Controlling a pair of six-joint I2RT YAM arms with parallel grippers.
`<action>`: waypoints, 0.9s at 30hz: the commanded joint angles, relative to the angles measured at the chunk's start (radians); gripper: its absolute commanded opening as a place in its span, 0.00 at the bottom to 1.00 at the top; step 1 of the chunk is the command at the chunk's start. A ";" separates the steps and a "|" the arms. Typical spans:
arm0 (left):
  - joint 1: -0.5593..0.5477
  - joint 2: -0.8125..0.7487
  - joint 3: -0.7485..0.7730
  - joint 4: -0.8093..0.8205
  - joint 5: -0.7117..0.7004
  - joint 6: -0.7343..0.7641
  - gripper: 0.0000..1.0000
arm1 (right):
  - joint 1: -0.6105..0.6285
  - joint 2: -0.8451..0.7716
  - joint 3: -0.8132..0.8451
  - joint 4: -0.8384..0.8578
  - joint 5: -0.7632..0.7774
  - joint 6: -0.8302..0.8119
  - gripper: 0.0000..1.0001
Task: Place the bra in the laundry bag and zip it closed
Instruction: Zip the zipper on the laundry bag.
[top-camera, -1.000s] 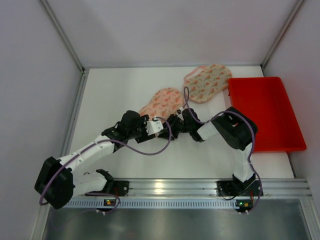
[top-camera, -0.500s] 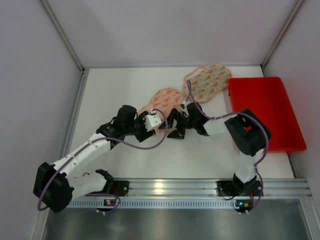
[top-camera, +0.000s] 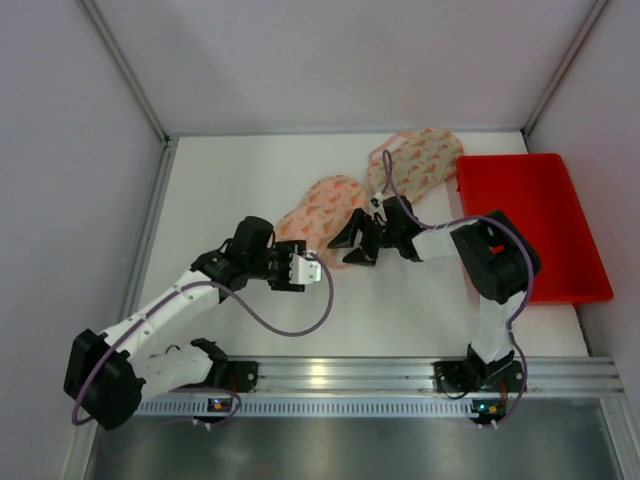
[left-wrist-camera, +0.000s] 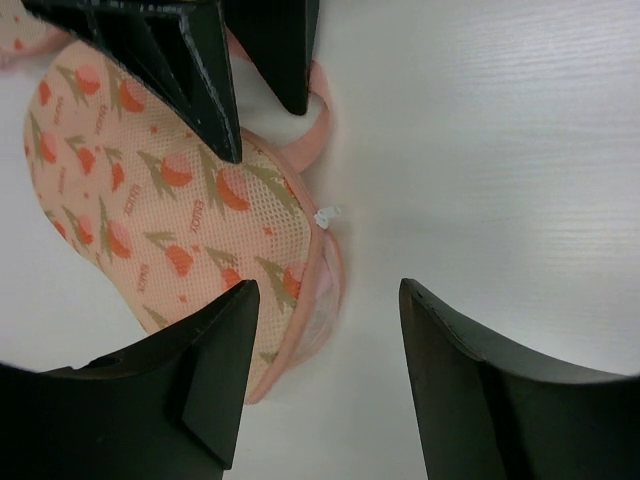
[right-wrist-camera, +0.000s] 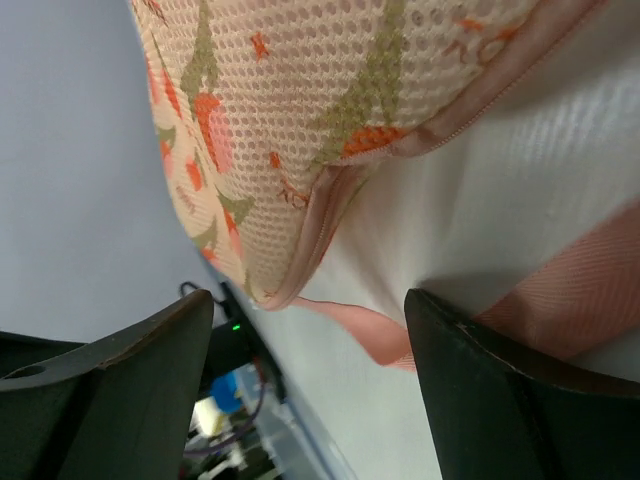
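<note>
Laundry bag (left-wrist-camera: 170, 210) just beside left hand (left-wrist-camera: 322, 290)

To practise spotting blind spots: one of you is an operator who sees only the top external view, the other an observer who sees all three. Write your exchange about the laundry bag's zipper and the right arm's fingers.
Operator: From above I can't make out the zipper pull. Where is it?
Observer: The left wrist view shows the white zipper pull on the edge of the laundry bag, just beyond the tips of the open left fingers.
Operator: Are the right arm's fingers clamped on the bag? I can't tell from up here.
Observer: No. In the right wrist view the right fingers stand wide apart, with the bag's seam and a pink strap lying between them, not gripped.
</note>
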 joint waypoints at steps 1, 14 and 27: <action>-0.024 0.010 -0.037 0.015 0.036 0.327 0.64 | 0.004 0.082 0.061 0.136 0.004 0.051 0.79; -0.104 -0.004 -0.302 0.415 -0.010 0.946 0.64 | 0.024 0.157 0.061 0.286 -0.002 0.165 0.44; -0.108 0.139 -0.473 0.839 -0.099 1.034 0.64 | 0.046 0.178 0.052 0.379 -0.013 0.298 0.00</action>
